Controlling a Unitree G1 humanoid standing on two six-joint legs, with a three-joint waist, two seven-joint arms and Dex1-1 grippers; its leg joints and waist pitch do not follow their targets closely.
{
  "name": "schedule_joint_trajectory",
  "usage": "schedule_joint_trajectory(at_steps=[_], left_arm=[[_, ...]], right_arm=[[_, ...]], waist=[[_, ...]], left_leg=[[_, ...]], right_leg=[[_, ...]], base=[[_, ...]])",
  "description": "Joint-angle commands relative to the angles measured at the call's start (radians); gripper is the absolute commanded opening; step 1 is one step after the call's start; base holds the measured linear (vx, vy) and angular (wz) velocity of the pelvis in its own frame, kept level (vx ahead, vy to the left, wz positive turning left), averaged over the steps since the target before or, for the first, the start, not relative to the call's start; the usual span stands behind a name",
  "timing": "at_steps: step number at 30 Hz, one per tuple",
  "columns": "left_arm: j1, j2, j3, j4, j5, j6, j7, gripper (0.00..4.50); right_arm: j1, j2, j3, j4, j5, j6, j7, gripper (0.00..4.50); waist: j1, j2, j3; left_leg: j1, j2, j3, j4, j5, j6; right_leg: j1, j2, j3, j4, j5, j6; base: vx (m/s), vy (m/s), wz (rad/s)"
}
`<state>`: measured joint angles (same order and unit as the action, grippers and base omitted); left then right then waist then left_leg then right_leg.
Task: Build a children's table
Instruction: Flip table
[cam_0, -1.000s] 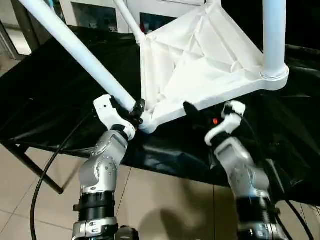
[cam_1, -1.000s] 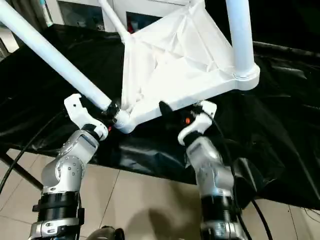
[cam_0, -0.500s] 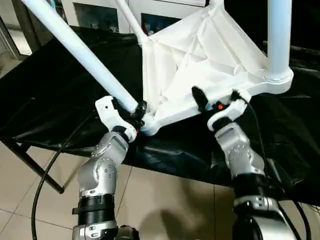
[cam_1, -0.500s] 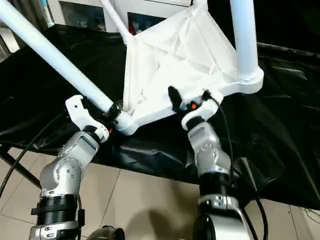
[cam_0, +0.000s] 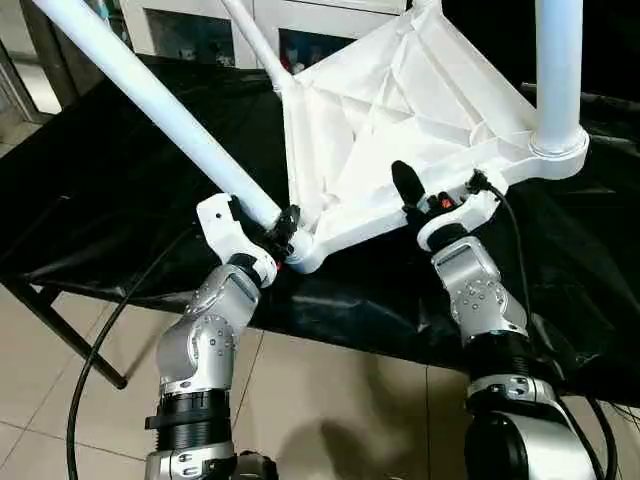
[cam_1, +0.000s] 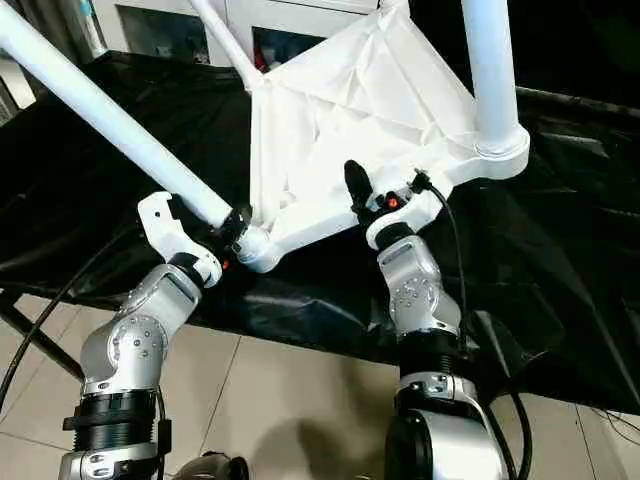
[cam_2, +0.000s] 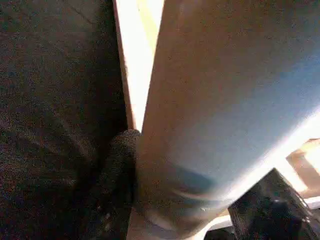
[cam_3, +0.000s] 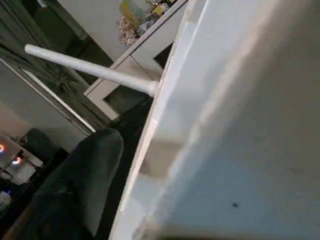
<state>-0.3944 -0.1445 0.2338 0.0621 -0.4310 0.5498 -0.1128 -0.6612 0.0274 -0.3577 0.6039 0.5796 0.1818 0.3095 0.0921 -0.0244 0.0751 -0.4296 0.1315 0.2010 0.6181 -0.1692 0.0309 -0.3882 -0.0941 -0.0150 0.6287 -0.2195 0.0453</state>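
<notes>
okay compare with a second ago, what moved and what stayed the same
The right pincer rose from below the near edge of the table top and moved in onto that edge, one black finger now lying over the ribbed underside. Whether it has clamped the edge is unclear. The left pincer stayed at the base of the near leg by its corner socket, and the table hardly shifted on the black sheet.

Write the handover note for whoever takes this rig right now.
Left tool: shut on the long white tubular leg just above its corner socket.
Right tool: at the near edge of the white ribbed plastic table top; one black finger lies on the ribbed underside. Grip unclear.
Top lies underside up, tilted, on the black-covered bench.
Done: three legs visible in their sockets.
Left: fourth corner's leg is out of view; check it, then turn the table upright.
</notes>
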Motion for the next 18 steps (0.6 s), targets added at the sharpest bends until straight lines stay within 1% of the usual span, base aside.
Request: schedule_joint_trajectory(at_steps=[1,3,4,5,7,8,9,11,15,17,18], left_arm=[[-0.013,-0.047,-0.026,-0.034,-0.082,0.001,-0.047,2.2],[-0.014,-0.047,-0.026,-0.031,-0.082,0.0,-0.048,2.2],[-0.014,-0.047,-0.026,-0.03,-0.081,0.0,-0.048,2.2],[-0.014,-0.046,-0.027,-0.03,-0.08,0.001,-0.047,2.2],[-0.014,-0.045,-0.027,-0.03,-0.077,0.003,-0.045,2.2],[-0.014,-0.043,-0.027,-0.031,-0.077,0.005,-0.045,2.2],[-0.013,-0.043,-0.027,-0.031,-0.077,0.005,-0.045,2.2],[-0.013,-0.042,-0.026,-0.033,-0.077,0.005,-0.045,2.2],[-0.014,-0.042,-0.023,-0.031,-0.078,0.003,-0.043,2.2],[-0.019,-0.037,-0.021,-0.021,-0.051,-0.005,-0.015,2.2],[-0.02,-0.04,-0.015,-0.018,-0.058,-0.008,-0.016,2.76]], right_arm=[[-0.012,-0.008,-0.003,0.01,-0.011,-0.017,0.001,3.42],[-0.014,-0.009,-0.005,0.014,-0.01,-0.02,0.0,3.26],[-0.014,-0.008,-0.008,0.016,-0.008,-0.021,-0.002,3.26],[-0.016,-0.009,-0.012,0.019,-0.007,-0.022,-0.01,3.05],[-0.019,-0.012,-0.013,0.025,-0.011,-0.027,-0.018,3.0],[-0.022,-0.014,-0.016,0.034,-0.013,-0.031,-0.023,2.93],[-0.025,-0.016,-0.017,0.038,-0.013,-0.033,-0.024,2.93],[-0.028,-0.015,-0.023,0.045,-0.012,-0.044,-0.026,2.6],[-0.032,-0.012,-0.038,0.047,0.001,-0.055,-0.034,2.33],[-0.036,-0.016,-0.042,0.049,0.001,-0.061,-0.036,2.27],[-0.036,-0.017,-0.043,0.05,0.001,-0.062,-0.036,2.23]], waist=[[0.004,-0.007,-0.091],[0.004,-0.007,-0.091],[0.003,-0.008,-0.091],[0.003,-0.008,-0.091],[0.003,-0.009,-0.091],[0.004,-0.011,-0.092],[0.004,-0.01,-0.092],[0.004,-0.012,-0.091],[0.004,-0.01,-0.093],[0.005,-0.008,-0.094],[0.004,-0.009,-0.095]], left_leg=[[0.049,0.092,-0.036,-0.073,-0.063,0.056],[0.049,0.092,-0.036,-0.073,-0.068,0.053],[0.049,0.093,-0.037,-0.074,-0.069,0.053],[0.049,0.092,-0.037,-0.074,-0.069,0.053],[0.049,0.092,-0.037,-0.074,-0.068,0.053],[0.049,0.091,-0.036,-0.072,-0.065,0.054],[0.049,0.091,-0.036,-0.072,-0.064,0.056],[0.048,0.091,-0.035,-0.072,-0.063,0.061],[0.049,0.091,-0.036,-0.07,-0.053,0.065],[0.049,0.09,-0.036,-0.068,-0.039,0.072],[0.048,0.09,-0.035,-0.068,-0.036,0.073]], right_leg=[[0.033,-0.061,0.019,-0.05,0.109,-0.276],[0.033,-0.062,0.019,-0.05,0.1,-0.274],[0.032,-0.061,0.019,-0.05,0.099,-0.272],[0.032,-0.06,0.019,-0.05,0.098,-0.271],[0.032,-0.061,0.019,-0.05,0.096,-0.271],[0.032,-0.061,0.019,-0.05,0.1,-0.272],[0.032,-0.061,0.019,-0.05,0.1,-0.273],[0.032,-0.062,0.019,-0.05,0.096,-0.273],[0.03,-0.059,0.018,-0.047,0.107,-0.272],[0.031,-0.059,0.017,-0.046,0.127,-0.275],[0.031,-0.059,0.017,-0.045,0.131,-0.275]], base=[[0.0,0.0,0.0],[0.0,0.0,0.0],[0.0,0.0,0.0],[0.0,0.0,0.0],[0.0,0.0,0.0],[0.0,0.0,0.0],[0.0,0.0,0.0],[0.0,0.0,0.0],[0.0,0.0,0.0],[0.0,0.0,0.0],[0.0,0.0,0.0]])
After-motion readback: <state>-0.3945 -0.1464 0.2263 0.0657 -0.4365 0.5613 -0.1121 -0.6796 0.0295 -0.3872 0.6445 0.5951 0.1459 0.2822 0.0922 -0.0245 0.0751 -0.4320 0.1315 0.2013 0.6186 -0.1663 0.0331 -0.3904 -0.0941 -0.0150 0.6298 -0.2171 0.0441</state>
